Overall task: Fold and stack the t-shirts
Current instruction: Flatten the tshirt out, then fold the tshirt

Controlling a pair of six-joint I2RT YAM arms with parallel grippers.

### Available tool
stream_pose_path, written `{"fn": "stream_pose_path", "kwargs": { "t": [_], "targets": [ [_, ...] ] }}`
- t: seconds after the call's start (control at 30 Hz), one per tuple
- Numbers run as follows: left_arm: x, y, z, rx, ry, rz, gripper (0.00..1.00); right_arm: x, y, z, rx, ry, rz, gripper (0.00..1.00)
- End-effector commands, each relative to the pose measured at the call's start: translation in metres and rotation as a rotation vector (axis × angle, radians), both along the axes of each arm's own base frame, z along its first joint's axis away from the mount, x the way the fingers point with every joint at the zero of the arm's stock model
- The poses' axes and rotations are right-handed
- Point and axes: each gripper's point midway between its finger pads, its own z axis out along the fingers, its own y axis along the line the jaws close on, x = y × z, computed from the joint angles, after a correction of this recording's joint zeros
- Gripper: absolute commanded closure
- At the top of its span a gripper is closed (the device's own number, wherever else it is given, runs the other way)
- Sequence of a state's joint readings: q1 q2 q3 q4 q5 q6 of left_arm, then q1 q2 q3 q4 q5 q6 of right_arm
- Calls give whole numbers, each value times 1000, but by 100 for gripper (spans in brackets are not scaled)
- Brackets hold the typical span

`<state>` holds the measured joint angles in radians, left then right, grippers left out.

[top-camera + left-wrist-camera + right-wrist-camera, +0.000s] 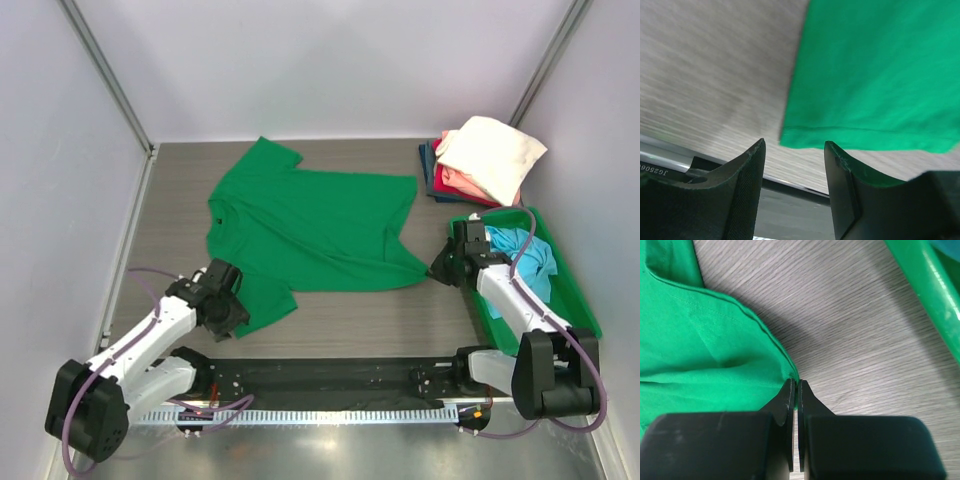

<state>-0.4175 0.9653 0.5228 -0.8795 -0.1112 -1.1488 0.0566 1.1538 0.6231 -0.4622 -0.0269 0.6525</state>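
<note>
A: Listing stock on the grey wood-grain desk [180, 200]. What counts as done?

B: Item one, finished pile at 1 o'clock: cream folded cloth t-shirt [492, 155] on top, pink then red folded t-shirts [455, 183] under it, navy folded t-shirt [428, 158] lowest. Four are stacked, as far as can be counted.

A: Outstanding?

B: Item two, bright green short-sleeved cloth t-shirt [310, 225]: spread flat at the desk's centre, neck toward 9 o'clock, no fold in it yet. Item three, light blue cloth t-shirt [530, 262]: crumpled inside the rigid green plastic bin [575, 300] at 4 o'clock, not yet taken out.

A: Grippers?

B: Right gripper [794, 382]: at the green shirt's 4 o'clock hem corner, fingers pressed together and pinching the cloth. Left gripper [794, 145]: at the shirt's 8 o'clock sleeve, fingers apart, the sleeve edge just ahead of the gap, nothing between them.

A: Standing?

B: Past halfway, by my reckoning. The green shirt's first fold looks about to begin once the left side takes hold, and the blue one follows.
</note>
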Motion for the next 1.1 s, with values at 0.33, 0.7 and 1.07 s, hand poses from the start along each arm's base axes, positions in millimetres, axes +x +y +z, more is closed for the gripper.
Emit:
{"fn": "stream_pose_path", "kwargs": {
  "t": [0.33,0.7,1.07],
  "targets": [
    [14,0,-15,93,-50,0,73,8,8,2,43,-40,36,99],
    [32,-3,26,129,-134,-50,100,-8,11,10,58,-50,53,99],
    [8,20,121,74,-292,-2,100,-35,15,40,104,-93,38,99]
  ]
}}
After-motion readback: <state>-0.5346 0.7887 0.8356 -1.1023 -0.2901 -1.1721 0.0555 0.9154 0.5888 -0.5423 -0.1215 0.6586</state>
